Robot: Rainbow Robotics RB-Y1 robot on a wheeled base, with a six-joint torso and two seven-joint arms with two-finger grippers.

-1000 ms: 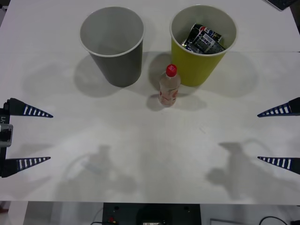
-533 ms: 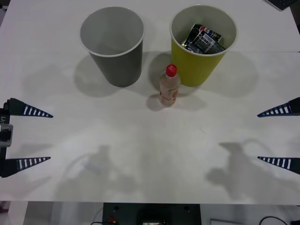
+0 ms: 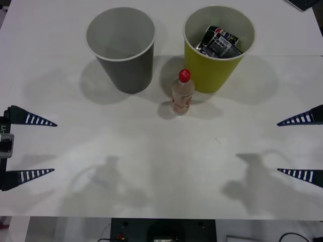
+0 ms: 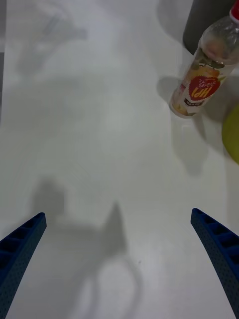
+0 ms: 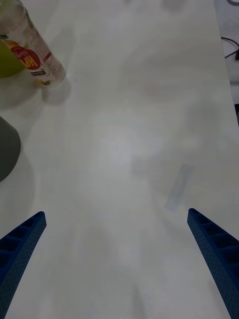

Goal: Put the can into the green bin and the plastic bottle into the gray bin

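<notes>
The dark printed can [image 3: 218, 42] lies inside the yellow-green bin [image 3: 219, 75] at the back right. Left of it stands the dark gray bin [image 3: 125, 70], with nothing inside. The plastic bottle [image 3: 182, 92] with its red cap stands upright on the table just in front of the gap between the bins; it also appears in the right wrist view [image 4: 203, 76] and the left wrist view [image 5: 33, 51]. My left gripper [image 3: 30, 146] is open at the table's left edge. At the right edge, my right gripper [image 3: 300, 146] is open, far from the bottle.
The white table [image 3: 161, 166] is bare between the grippers and the bins. The green bin's edge [image 4: 232, 133] and the gray bin's wall [image 5: 6, 149] show at the wrist views' sides. A cable lies off the table's edge [image 5: 230, 47].
</notes>
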